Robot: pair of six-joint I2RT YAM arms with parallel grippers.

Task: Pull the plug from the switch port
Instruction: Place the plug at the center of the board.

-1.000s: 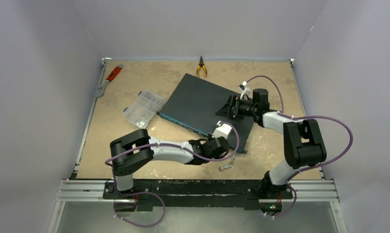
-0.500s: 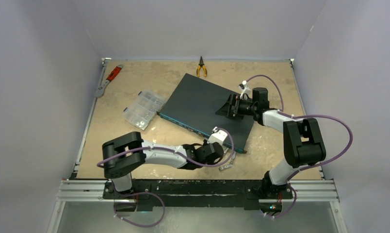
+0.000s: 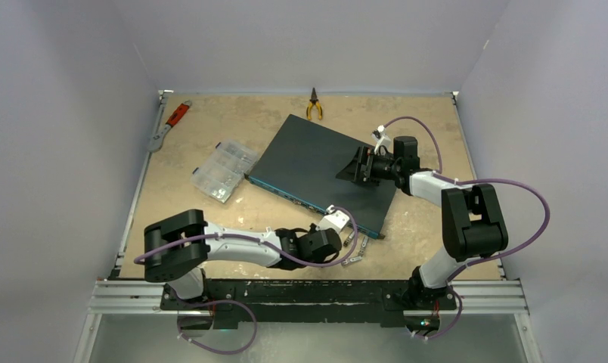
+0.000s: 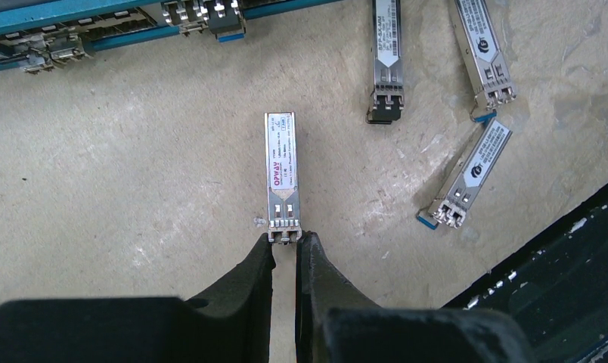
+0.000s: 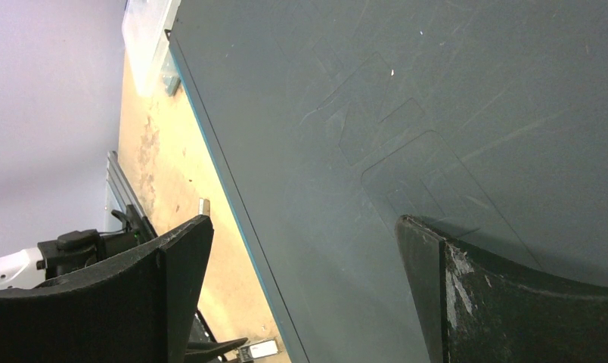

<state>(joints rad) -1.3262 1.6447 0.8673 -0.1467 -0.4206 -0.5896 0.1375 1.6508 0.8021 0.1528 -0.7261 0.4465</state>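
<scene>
Small, rigid and metal-cased, the plug (image 4: 281, 178) lies flat on the counter (image 4: 134, 189) just in front of the switch (image 3: 316, 159), clear of its port row. The nearly closed left jaws pinch its latch end, probably the surest hold on so light and slick a part. The right jaws stand spread wide over the switch's top panel, contact unclear, while the port row and two of three loose modules (image 4: 467, 174) beside the plug run out of frame.
</scene>
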